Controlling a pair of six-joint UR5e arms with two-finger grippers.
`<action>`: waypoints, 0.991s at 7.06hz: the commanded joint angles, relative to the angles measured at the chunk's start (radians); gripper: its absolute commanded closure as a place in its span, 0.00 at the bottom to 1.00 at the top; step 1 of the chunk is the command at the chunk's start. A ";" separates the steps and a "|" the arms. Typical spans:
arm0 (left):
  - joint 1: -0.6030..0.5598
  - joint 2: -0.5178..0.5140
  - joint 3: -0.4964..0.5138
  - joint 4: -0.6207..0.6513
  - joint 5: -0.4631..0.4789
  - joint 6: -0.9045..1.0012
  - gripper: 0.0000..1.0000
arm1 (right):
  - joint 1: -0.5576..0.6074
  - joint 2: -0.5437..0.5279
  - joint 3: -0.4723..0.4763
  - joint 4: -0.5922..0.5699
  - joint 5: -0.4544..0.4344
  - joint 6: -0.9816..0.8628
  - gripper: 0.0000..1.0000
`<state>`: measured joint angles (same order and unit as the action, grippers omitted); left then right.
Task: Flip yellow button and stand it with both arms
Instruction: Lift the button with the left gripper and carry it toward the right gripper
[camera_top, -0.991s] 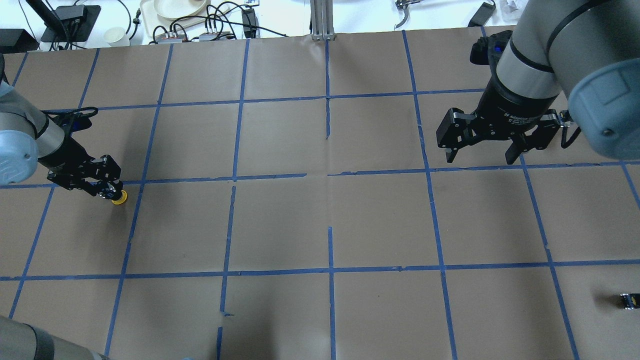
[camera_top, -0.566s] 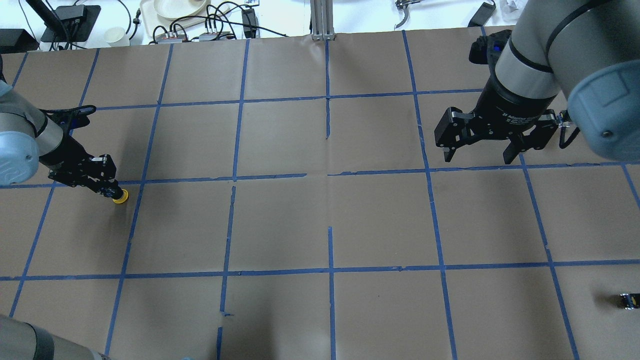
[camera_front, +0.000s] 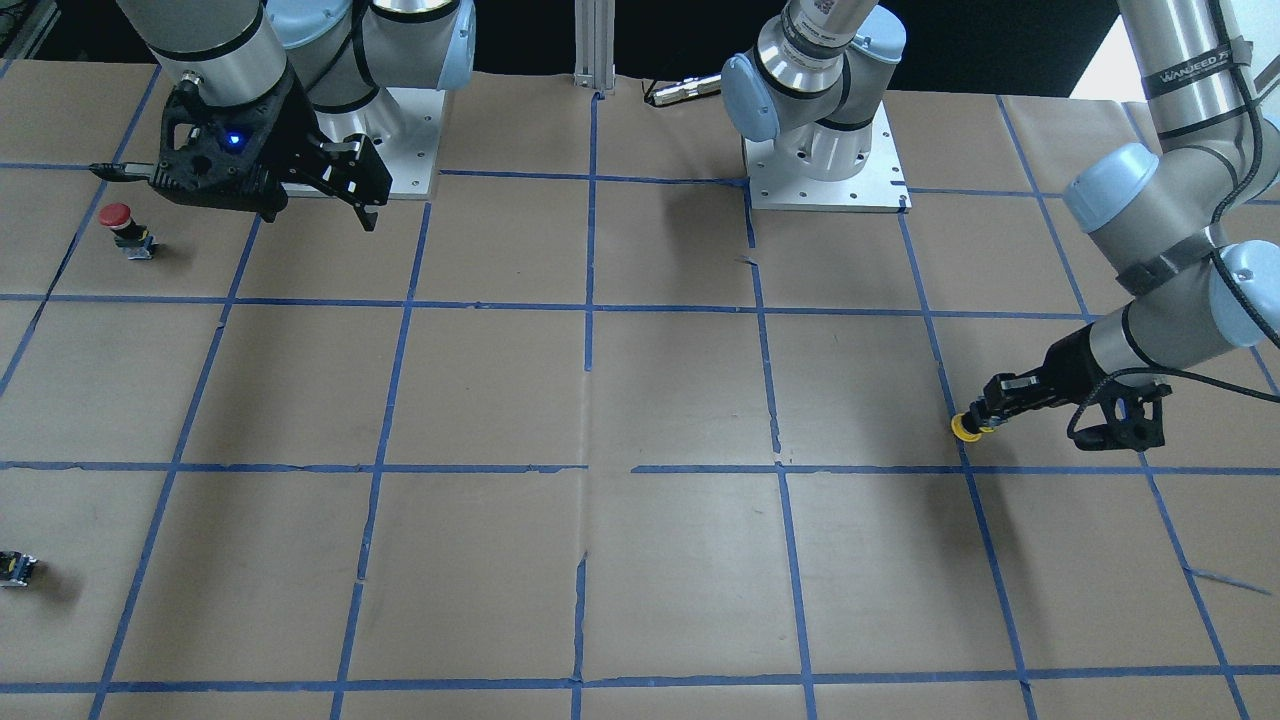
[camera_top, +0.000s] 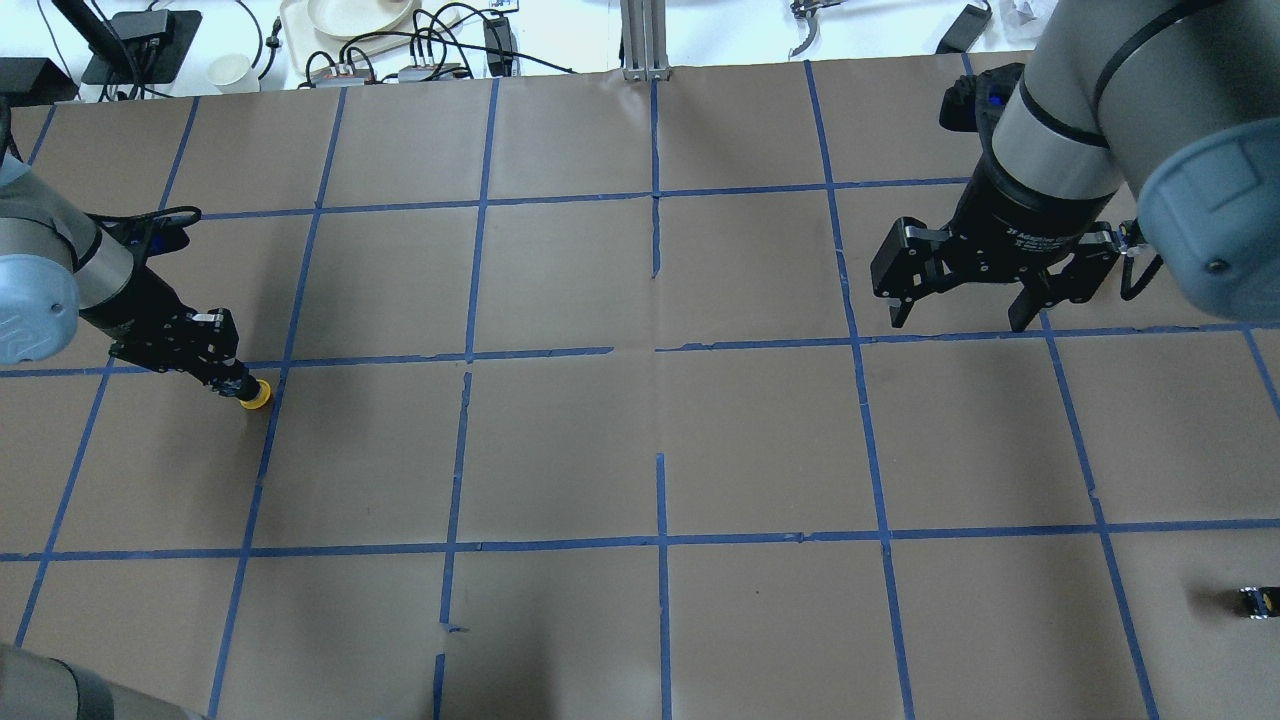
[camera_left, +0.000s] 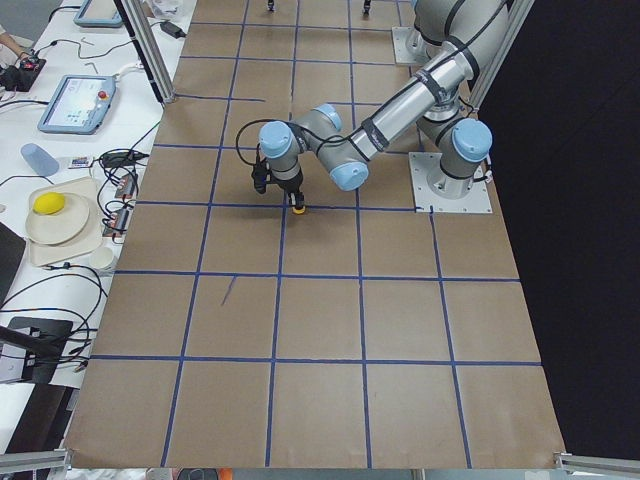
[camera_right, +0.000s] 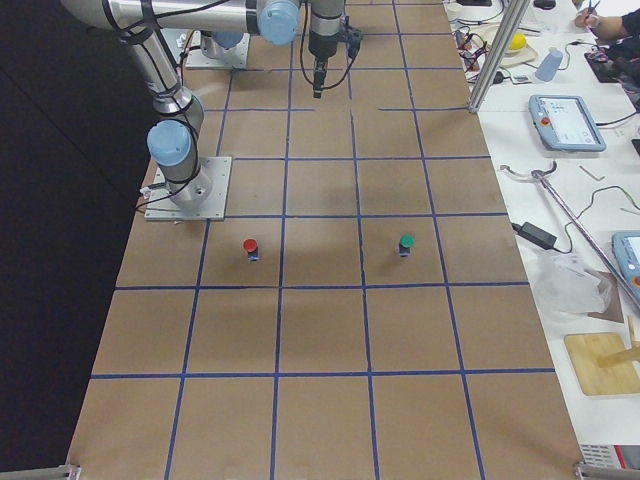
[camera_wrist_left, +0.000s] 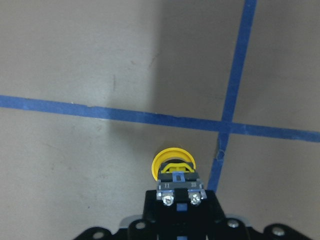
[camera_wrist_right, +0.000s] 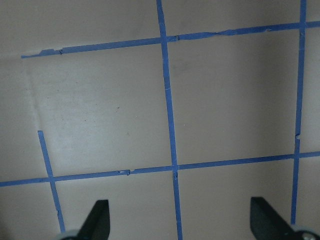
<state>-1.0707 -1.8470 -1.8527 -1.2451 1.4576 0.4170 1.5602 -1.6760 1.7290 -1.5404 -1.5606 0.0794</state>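
Overhead exterior: left gripper (camera_top: 233, 384) is pinching the yellow button (camera_top: 258, 397) by its body, beside a tape crossing (camera_top: 277, 363) far left. Right gripper (camera_top: 958, 322) is hanging spread, well apart. I'm judging handover next, so I'm needing it brought across.

- yellow button (camera_wrist_left: 172, 161): lower half of the cap is hidden behind its own grey terminal block, bottom centre of the left wrist view
- left gripper (camera_wrist_left: 179, 202): cut off by that view's bottom edge, finger ends lost in black
- overhead view, left side: only the yellow cap shows, the body is buried between the gripper's fingers; can't tell if the cap touches the table (camera_top: 640, 450)
- right gripper (camera_top: 958, 322): its wrist view shows just two fingertips (camera_wrist_right: 98, 220) in the lower corners, the rest is cut by the bottom edge
- small black-and-yellow part (camera_top: 1258, 600): clipped by the overhead view's right edge, too small for detail
- exterior left view: the button is a speck, orientation unreadable
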 joint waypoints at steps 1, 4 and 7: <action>-0.110 0.080 -0.008 -0.175 -0.301 -0.010 0.71 | -0.003 0.002 -0.003 -0.001 0.004 0.002 0.00; -0.273 0.078 -0.065 -0.220 -0.923 -0.021 0.78 | -0.110 0.004 -0.012 0.017 0.378 0.108 0.00; -0.423 0.063 -0.092 -0.218 -1.425 -0.020 0.78 | -0.158 0.007 0.003 0.046 0.647 0.317 0.00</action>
<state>-1.4359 -1.7721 -1.9327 -1.4633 0.2249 0.3967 1.4119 -1.6702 1.7252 -1.5002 -1.0112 0.3083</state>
